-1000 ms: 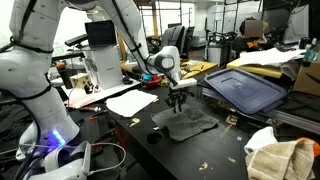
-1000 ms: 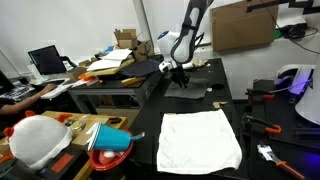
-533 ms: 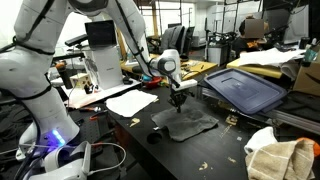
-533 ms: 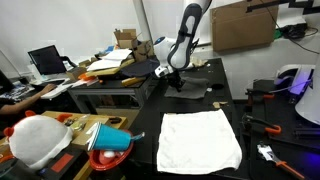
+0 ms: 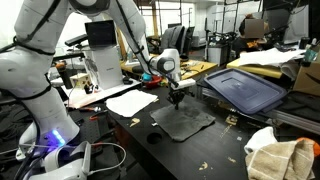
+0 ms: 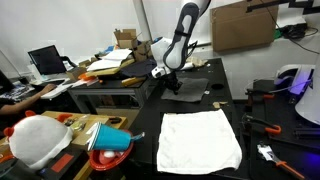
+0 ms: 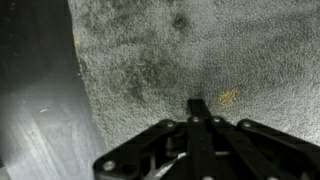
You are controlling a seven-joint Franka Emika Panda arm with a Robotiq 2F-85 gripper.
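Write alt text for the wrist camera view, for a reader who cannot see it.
A black robot gripper, jaws closed, pinches a dark grey fuzzy cloth that fills most of the frame. A small orange-tan speck sits on the cloth near the fingertips, and a strip of dark, glossy table top shows along the left.

Grey towel [image 7: 200, 50] under gripper [image 7: 197, 104]: dark grey, mottled pile, one small orange speck. Gripper black. Counter [image 5: 125, 135] black, with pale crumbs scattered on it. White towel [image 6: 200, 140]: plain, no pattern. Arm [image 5: 135, 30] white with black joints. Tray [image 5: 245, 85] dark blue. Paper sheet [image 5: 130, 102] white. Box [image 6: 240, 25] cardboard brown. Bowl [image 6: 112, 140] red.
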